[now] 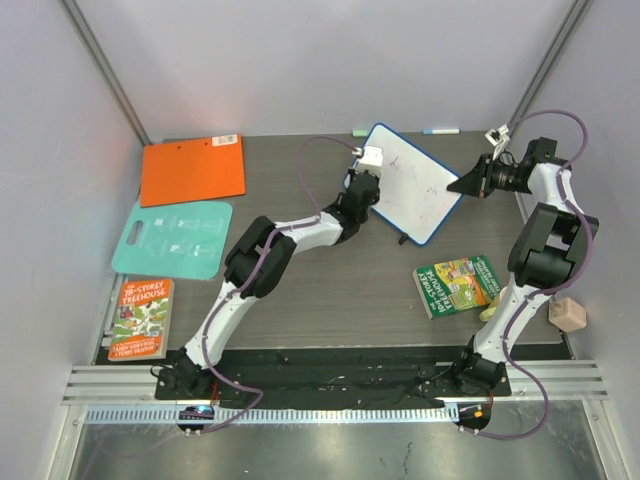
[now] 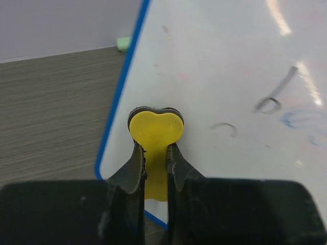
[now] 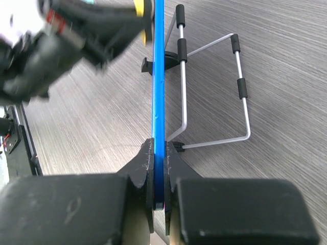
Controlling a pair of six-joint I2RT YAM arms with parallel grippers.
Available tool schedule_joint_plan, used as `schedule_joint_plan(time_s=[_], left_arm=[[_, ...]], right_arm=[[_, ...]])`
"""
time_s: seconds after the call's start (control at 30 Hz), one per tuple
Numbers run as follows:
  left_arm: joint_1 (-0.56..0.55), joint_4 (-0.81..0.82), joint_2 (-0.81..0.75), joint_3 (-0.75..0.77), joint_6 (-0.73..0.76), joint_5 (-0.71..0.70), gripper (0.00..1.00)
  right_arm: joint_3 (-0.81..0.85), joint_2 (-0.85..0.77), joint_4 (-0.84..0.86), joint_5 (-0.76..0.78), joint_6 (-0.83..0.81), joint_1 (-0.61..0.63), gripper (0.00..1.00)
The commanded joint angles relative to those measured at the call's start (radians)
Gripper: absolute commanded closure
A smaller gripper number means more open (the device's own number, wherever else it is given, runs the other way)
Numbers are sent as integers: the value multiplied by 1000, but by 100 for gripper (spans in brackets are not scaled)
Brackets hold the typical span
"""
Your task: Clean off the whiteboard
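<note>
Whiteboard [image 1: 412, 185]: propped on bench [image 1: 340, 290], faint marks.
Left jaws: pinching yellow eraser [image 2: 156, 125] against whiteboard's face.
Right jaws: pinching whiteboard's blue edge.

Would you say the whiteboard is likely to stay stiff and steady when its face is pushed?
Probably stiff: the whiteboard shows a straight edge in the right wrist view. Its glossy face likely lets things slide. On its thin wire stand alone it might tip; the right end effector clamps its frame.

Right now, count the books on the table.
2. An orange book lies at the near left, just nearer than the teal board; a green book lies at the near right. Others may be hidden.
</note>
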Motion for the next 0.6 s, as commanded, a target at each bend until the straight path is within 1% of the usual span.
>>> schedule_joint_plan(time_s=[0.0,0.03,0.1,0.27,0.33,0.43,0.57], left_arm=[[65,60,15,-6,-52,74,100],[65,58,13,-4,-60,100,100],[55,65,1,-19,-55,197,100],[-56,88,-34,-81,21,268,100],[-114,74,-41,-85,55,291,100],[-172,46,-51,-101,66,300,100],[-215,57,-64,-139,76,324,100]], right_arm=[[-26,59,-155,155,-195,55,99],[-24,60,-158,155,-200,55,99],[-20,60,-166,155,-203,55,99],[-11,63,-178,153,-211,55,99],[-11,65,-179,153,-211,55,99],[-6,68,-183,155,-214,53,99],[-4,70,-184,149,-214,55,99]])
